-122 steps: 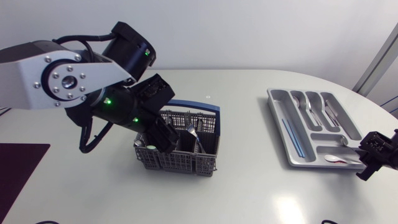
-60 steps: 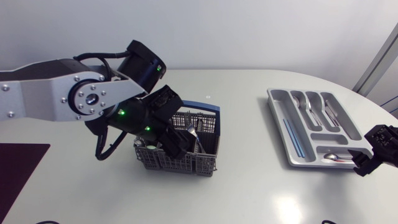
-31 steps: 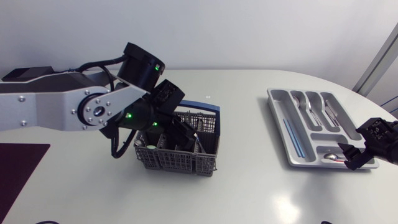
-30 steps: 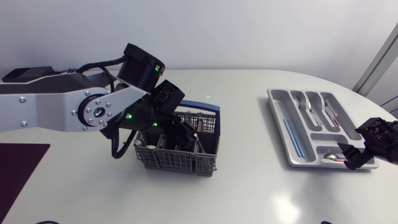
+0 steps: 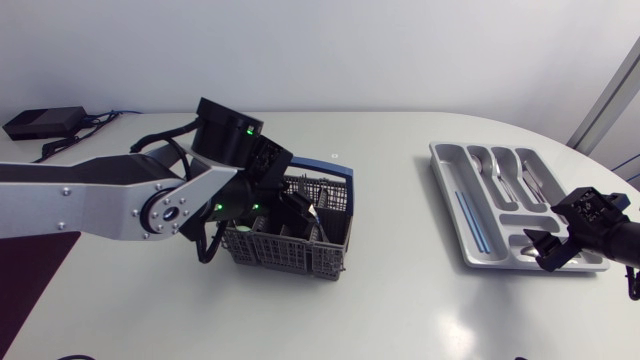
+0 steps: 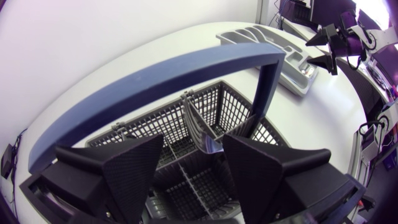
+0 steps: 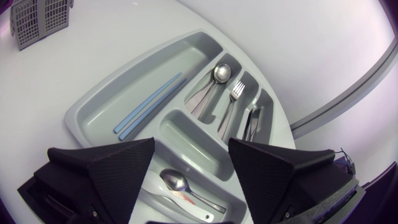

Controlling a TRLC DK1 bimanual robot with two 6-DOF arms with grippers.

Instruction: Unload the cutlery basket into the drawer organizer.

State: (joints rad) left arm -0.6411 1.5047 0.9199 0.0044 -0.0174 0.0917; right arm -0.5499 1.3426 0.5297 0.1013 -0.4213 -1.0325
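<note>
The grey mesh cutlery basket with a blue handle stands left of the table's middle. My left gripper reaches down into it. In the left wrist view that gripper is open under the handle, with an upright metal cutlery piece between its fingers and untouched. The grey drawer organizer lies at the right. My right gripper hovers open over its near corner. Below that gripper a small spoon lies in a compartment of the organizer.
The organizer also holds blue sticks, a spoon, a fork and more cutlery in separate slots. A dark mat lies at the table's left edge. A black box with cables sits at the back left.
My left arm has stretched out lower and its gripper has gone deeper into the basket, fingers a little closer together. My right gripper has shifted left over the organizer's near corner.
</note>
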